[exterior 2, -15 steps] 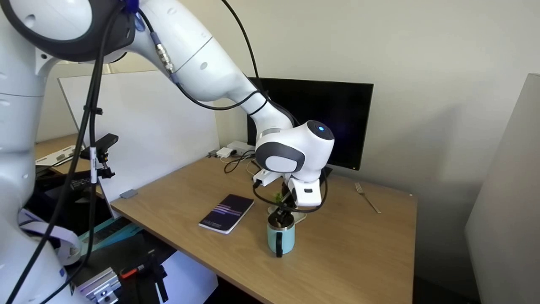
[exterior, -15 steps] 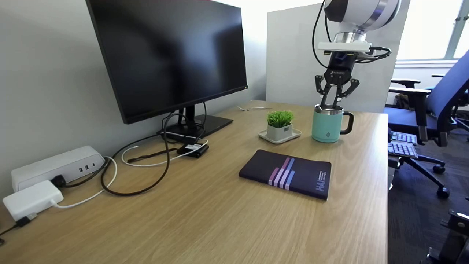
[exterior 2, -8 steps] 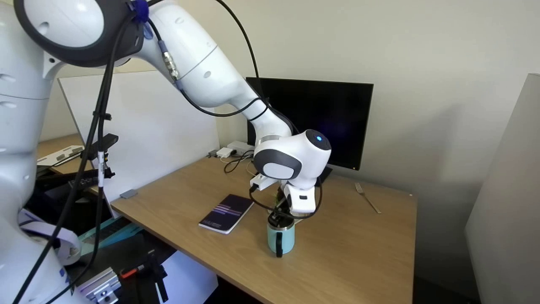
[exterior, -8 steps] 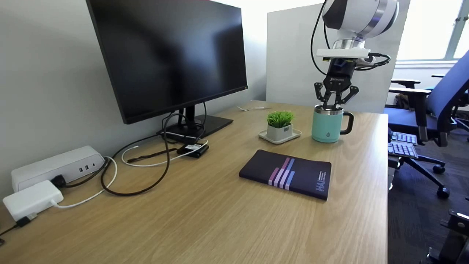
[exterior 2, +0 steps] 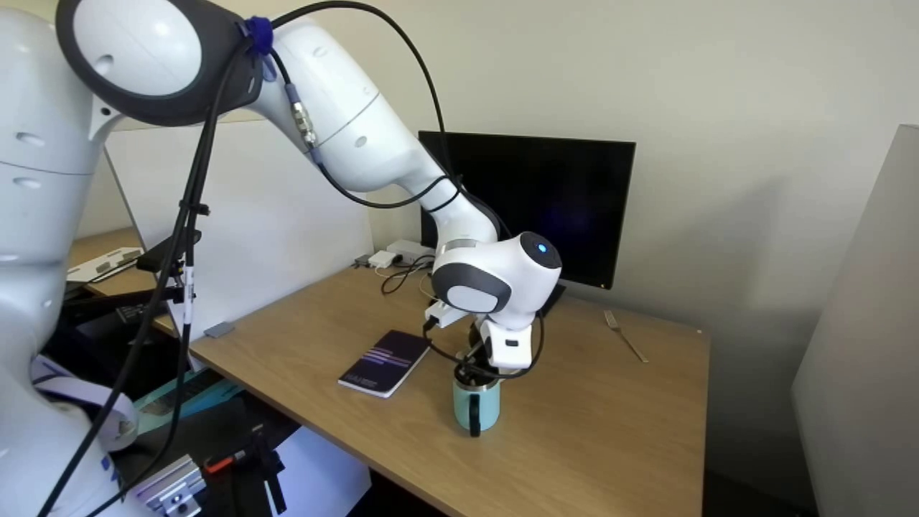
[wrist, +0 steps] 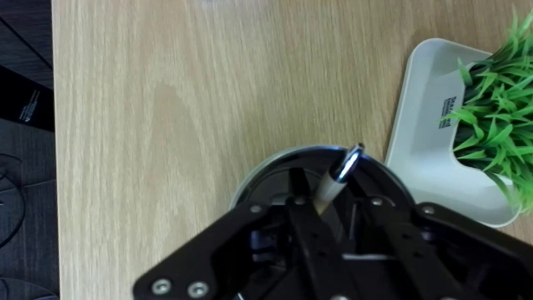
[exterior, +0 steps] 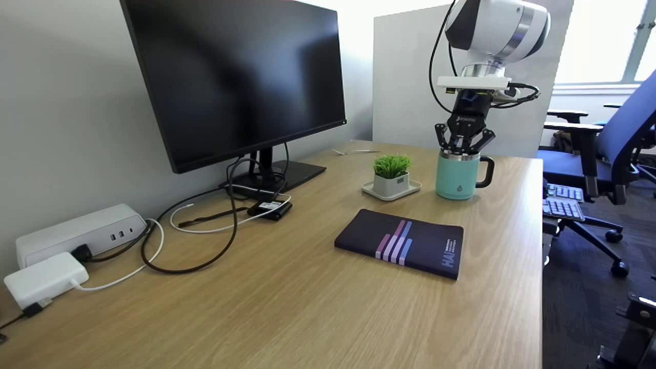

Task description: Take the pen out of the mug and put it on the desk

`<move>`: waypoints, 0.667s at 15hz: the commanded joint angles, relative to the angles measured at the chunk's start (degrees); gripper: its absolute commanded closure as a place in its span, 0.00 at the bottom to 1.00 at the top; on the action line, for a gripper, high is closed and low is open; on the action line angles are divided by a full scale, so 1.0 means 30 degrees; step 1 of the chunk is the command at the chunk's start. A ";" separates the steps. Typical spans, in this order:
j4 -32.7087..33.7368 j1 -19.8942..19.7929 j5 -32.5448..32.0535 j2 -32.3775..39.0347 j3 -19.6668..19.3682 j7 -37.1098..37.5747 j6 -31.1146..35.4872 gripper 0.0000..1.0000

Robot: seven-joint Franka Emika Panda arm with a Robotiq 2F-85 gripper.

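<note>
The mint-green mug (exterior: 456, 177) stands upright on the desk (exterior: 287, 307), near its edge. It shows in both exterior views (exterior 2: 477, 406), and its round rim (wrist: 266, 161) is in the wrist view. My gripper (wrist: 327, 185) points down with its fingertips inside the mug. The pen (wrist: 329, 189), pale with a shiny metal end, leans in the mug and rises between my two fingers. The fingers are apart, one on each side of the pen. The pen's lower part is hidden, and I cannot make the pen out in the exterior views.
A green plant (exterior: 391, 166) in a white pot on a tray stands close beside the mug. A dark notebook (exterior: 402, 241) lies nearby. A monitor (exterior: 241, 77), cables and white power boxes (exterior: 79, 233) line the wall side. A fork (exterior 2: 624, 336) lies farther off.
My gripper has moved down, so its fingers are deeper in the mug, and has drifted slightly toward the plant side. The mug has shifted very slightly.
</note>
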 commanded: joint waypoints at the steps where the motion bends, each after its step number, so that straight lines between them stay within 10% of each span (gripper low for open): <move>1: 0.0481 -0.0329 0.0678 0.0333 0.0142 -0.0446 -0.0603 1.00; 10: 0.0389 -0.0207 0.0345 -0.0474 -0.0259 -0.0054 -0.0773 0.97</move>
